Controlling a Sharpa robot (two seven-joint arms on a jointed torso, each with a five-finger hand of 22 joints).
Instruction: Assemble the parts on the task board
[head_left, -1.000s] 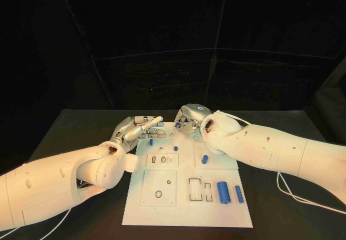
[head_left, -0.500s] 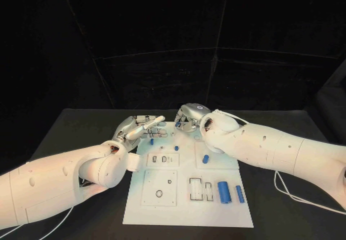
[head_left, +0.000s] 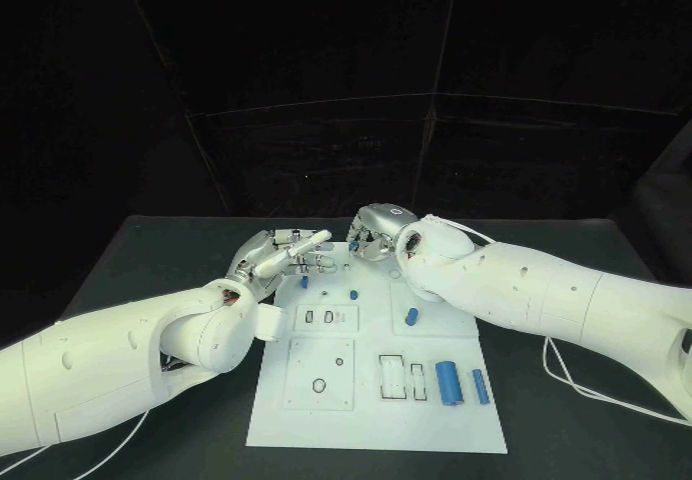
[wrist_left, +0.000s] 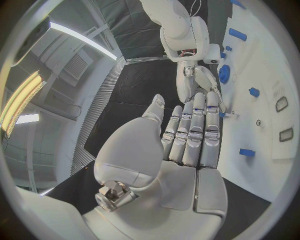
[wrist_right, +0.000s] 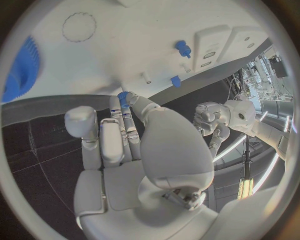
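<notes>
Dark surroundings in the head view, with bright overhead light on the task board (head_left: 375, 400) and mild glare off the white arms. Strong fisheye bending at both wrist-view rims. Ceiling strip lights flaring near the left wrist view's edge.

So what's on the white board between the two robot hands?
In the head view, a small peg and a blue piece at the right hand's fingertips are between the left robot hand and right robot hand; small blue pieces sit nearer the camera.
</notes>
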